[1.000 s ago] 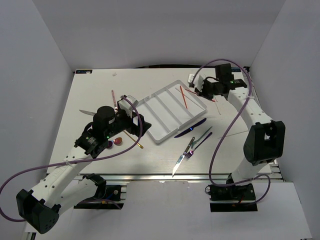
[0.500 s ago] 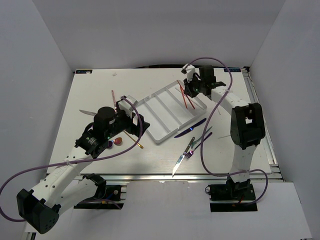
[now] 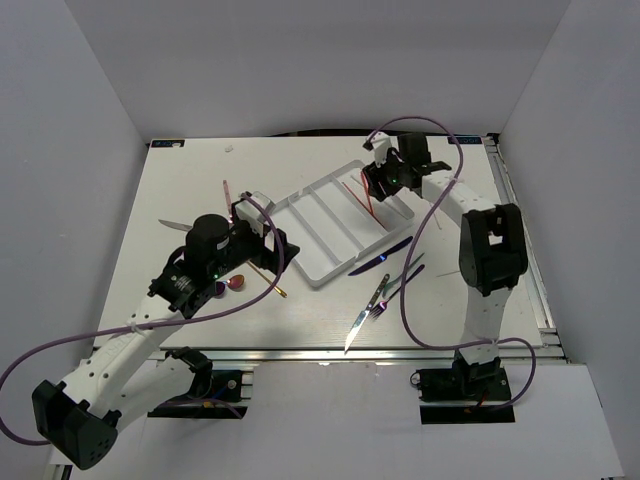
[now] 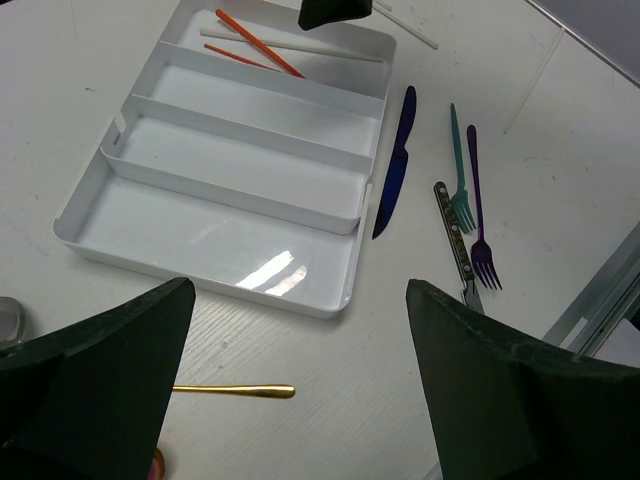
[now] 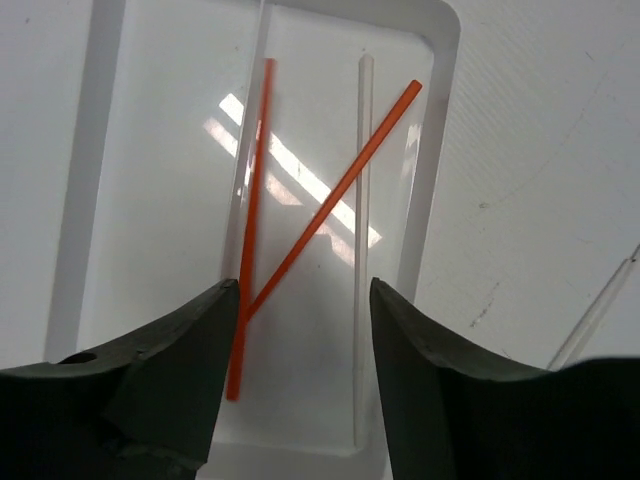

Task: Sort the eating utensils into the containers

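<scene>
Left of the white tray (image 4: 200, 225), the left gripper (image 4: 300, 300) hovered with its jaws spread wide and nothing between them. A gold spoon (image 4: 235, 390) lay just beside the tray's near-left corner. In the tray's rightmost compartment two orange chopsticks (image 5: 253, 200) lay crossed, a white chopstick (image 5: 362, 200) alongside them. The right gripper (image 5: 300, 300) hung over that compartment, jaws parted, holding nothing. Just right of the tray lay a blue knife (image 4: 397, 160); farther right lay a teal fork (image 4: 457, 170), a purple fork (image 4: 479, 220) and a patterned-handle knife (image 4: 453, 235).
</scene>
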